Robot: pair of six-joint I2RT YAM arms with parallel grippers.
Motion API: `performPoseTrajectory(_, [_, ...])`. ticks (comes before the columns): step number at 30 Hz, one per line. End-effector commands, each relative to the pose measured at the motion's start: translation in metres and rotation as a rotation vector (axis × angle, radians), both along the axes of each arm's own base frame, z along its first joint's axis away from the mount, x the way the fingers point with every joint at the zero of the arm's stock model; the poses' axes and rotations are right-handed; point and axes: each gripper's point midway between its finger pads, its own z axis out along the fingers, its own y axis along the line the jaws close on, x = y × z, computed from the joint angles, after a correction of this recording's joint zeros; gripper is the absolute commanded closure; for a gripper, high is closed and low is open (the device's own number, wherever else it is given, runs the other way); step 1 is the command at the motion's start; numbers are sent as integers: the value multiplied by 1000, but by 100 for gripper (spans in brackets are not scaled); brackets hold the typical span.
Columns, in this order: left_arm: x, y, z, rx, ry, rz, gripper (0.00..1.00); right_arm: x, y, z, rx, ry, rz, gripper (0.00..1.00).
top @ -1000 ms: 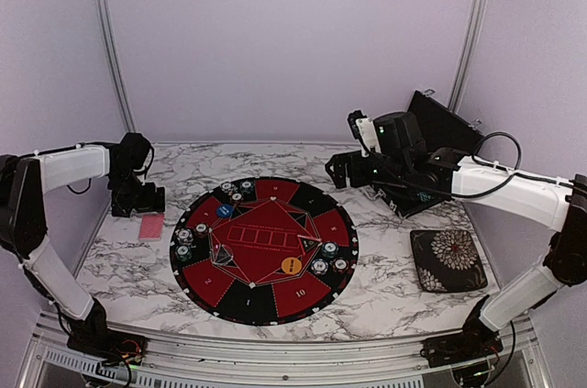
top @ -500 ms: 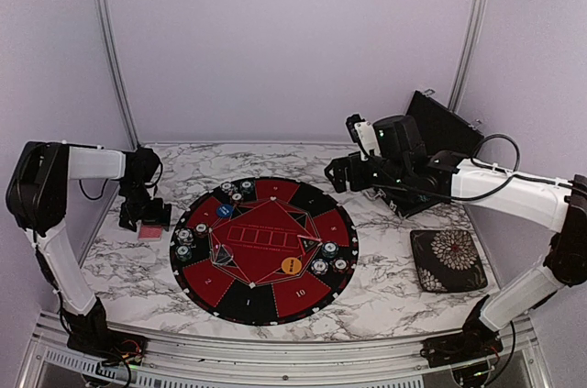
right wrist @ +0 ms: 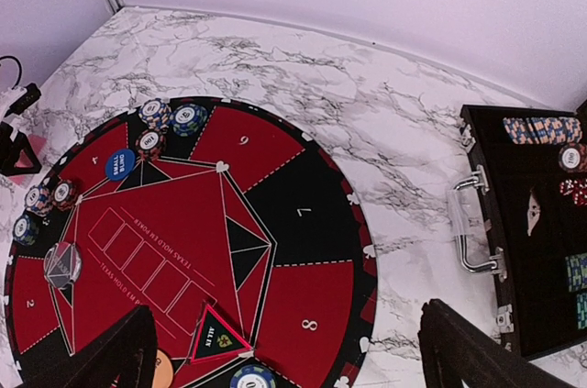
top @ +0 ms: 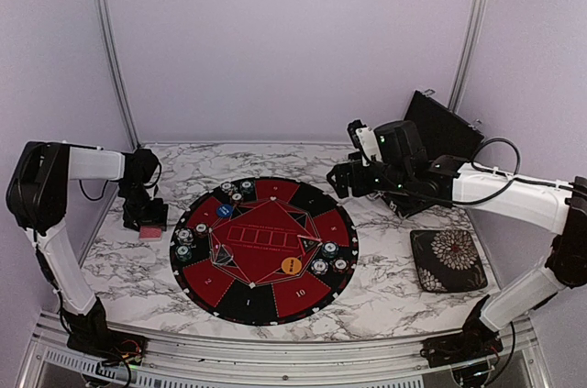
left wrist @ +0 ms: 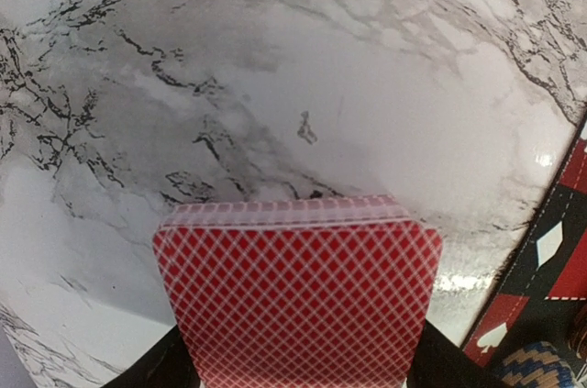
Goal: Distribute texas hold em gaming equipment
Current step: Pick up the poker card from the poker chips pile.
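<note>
The left gripper [top: 147, 220] is closed on a deck of red lattice-backed playing cards [left wrist: 298, 301], low over the white marble table [left wrist: 303, 85], just left of the round red-and-black poker mat [top: 264, 249]. The right gripper [right wrist: 284, 342] hangs open wide above the mat's far right part, while on the mat's far left part striped poker chips [right wrist: 170, 116] and a blue round button disc [right wrist: 119, 164] lie.

lab test cell | aluminium frame [top: 110, 49] | plain lilac walls [top: 284, 39]
</note>
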Motion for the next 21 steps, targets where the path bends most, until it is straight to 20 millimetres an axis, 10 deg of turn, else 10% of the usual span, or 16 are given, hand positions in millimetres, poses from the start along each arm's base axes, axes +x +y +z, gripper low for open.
performPoseTrajectory(1, [-22,8,-13,29,69,-2,27,0,-2,18,48,-32,-9,3])
performPoseTrajectory(21, [-12,3,8,52,14,-51,47,2,5,12,60,-3,-2,4])
